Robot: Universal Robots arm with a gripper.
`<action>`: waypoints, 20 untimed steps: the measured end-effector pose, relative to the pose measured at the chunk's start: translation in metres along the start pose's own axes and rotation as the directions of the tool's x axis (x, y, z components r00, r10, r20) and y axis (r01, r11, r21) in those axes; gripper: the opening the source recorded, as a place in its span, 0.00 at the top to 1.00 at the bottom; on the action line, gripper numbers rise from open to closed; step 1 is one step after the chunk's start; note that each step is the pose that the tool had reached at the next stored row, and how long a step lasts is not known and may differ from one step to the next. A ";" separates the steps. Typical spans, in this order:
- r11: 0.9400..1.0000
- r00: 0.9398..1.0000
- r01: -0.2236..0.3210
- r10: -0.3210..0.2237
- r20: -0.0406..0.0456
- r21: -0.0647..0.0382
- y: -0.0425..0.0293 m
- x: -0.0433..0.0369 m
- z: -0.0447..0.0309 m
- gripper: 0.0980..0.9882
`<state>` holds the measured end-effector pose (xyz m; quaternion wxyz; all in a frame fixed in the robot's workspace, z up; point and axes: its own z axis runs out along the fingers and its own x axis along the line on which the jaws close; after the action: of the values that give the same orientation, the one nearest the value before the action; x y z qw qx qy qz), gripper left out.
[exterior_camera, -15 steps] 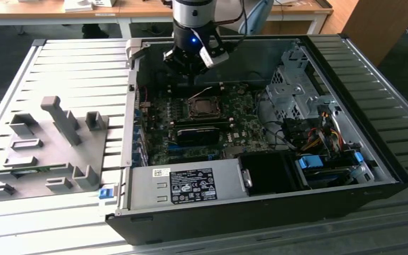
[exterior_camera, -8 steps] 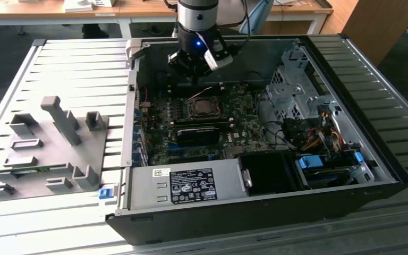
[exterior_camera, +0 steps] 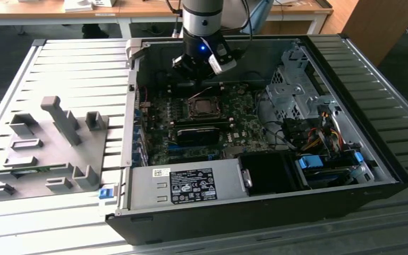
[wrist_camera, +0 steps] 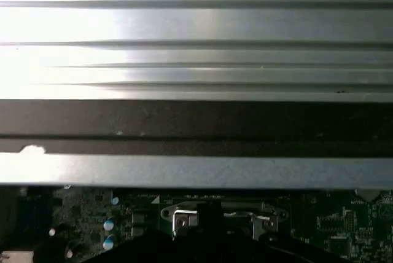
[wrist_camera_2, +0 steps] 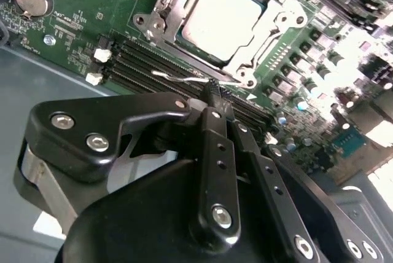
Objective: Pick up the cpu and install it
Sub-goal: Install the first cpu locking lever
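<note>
One cpu (wrist_camera_2: 222, 16) sits in its socket (wrist_camera_2: 161, 17); the tool (wrist_camera_2: 212, 94) hangs closed, empty.

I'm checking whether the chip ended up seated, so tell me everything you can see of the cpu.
The cpu is a flat square chip with a pale silvery metal top and a slightly darker rim. In the second wrist view it lies flat in the socket on the green motherboard, ringed by the socket's metal frame, whose edges lie along its sides. In the exterior view it shows as a small square mid-board, inside the open computer case. The pincer hangs beside it, not touching. Whether it is locked down cannot be told.
</note>
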<state>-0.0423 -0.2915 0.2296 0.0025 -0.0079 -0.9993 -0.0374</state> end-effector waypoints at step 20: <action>1.000 1.000 0.000 0.000 0.000 0.001 0.0026 -0.0143 0.0104 0.99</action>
<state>-0.0280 -0.2883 0.2194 0.0026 -0.0078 -0.9993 -0.0368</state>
